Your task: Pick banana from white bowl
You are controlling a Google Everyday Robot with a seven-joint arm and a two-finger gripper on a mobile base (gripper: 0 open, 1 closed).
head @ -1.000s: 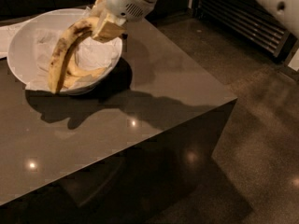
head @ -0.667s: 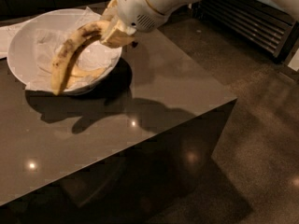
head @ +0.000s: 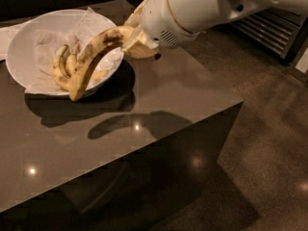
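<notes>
The long curved banana [head: 91,61] with dark brown blotches hangs in the air over the right rim of the white bowl [head: 19,42]. My gripper [head: 131,41] is shut on the banana's upper stem end, just right of the bowl. The banana's lower tip points down over the bowl's front edge. The bowl is lined with crumpled white paper and holds shorter, paler bananas [head: 65,64]. My white arm [head: 192,8] reaches in from the upper right.
The bowl sits at the back left of a dark glossy table [head: 159,100]. The table's right edge and front corner drop to a speckled floor [head: 269,143]. A dark grille [head: 274,32] stands at the upper right.
My gripper has moved right with the banana; the banana now hangs clear above the bowl's rim.
</notes>
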